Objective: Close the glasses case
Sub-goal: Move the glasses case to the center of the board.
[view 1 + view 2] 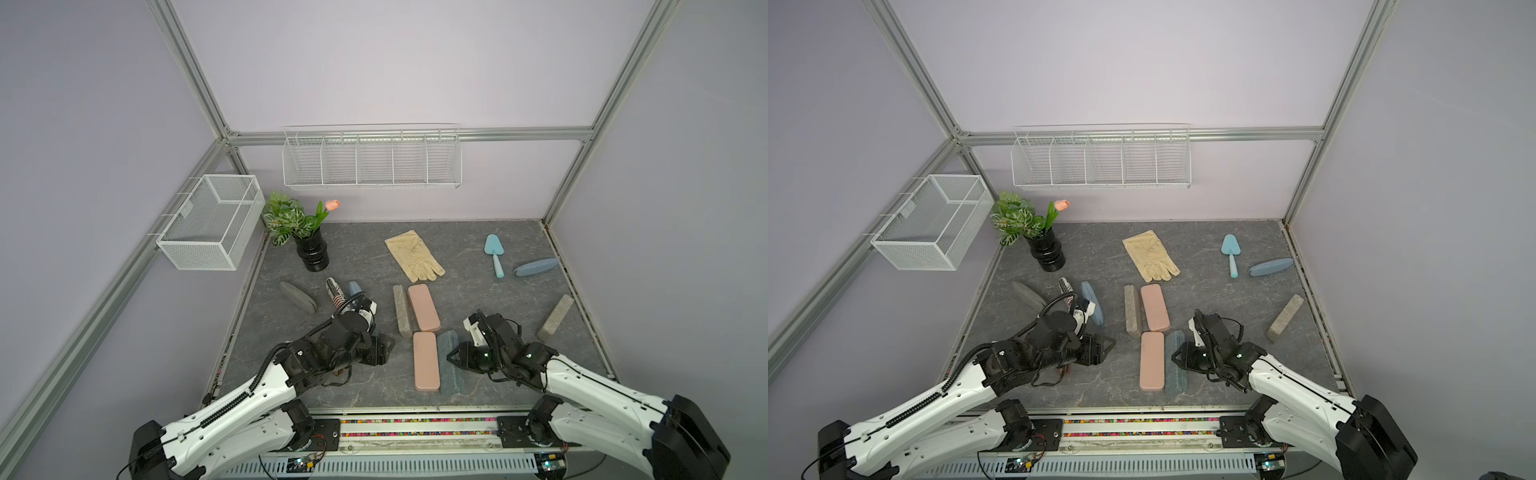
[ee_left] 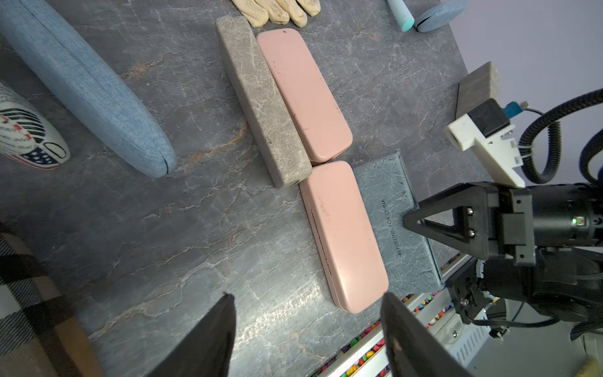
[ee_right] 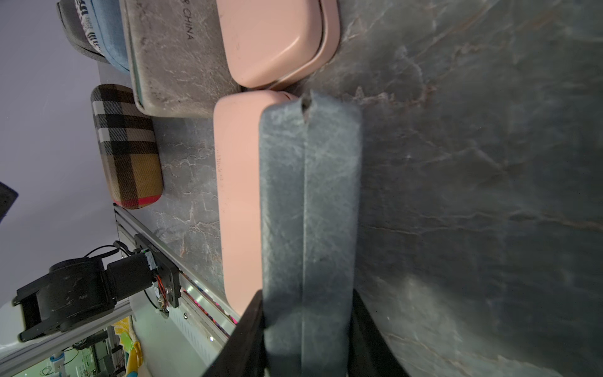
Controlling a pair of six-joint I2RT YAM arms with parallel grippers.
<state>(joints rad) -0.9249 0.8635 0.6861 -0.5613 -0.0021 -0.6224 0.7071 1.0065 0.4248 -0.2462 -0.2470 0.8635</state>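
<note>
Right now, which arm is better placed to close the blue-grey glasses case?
Right. The right claw straddles the blue-grey case, fingers against both sides. The left claw hangs open, across the pink case from it.

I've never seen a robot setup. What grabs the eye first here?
Up front, the right gripper is clamped on a grey-blue case, while the left gripper hangs open near the pink case right beside it. At the back left, a pink tulip stands in a black vase.

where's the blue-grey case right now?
Blue-grey case: front-centre of the table, flush against the near pink case's right side, between the right gripper's jaws, in both top views.
</note>
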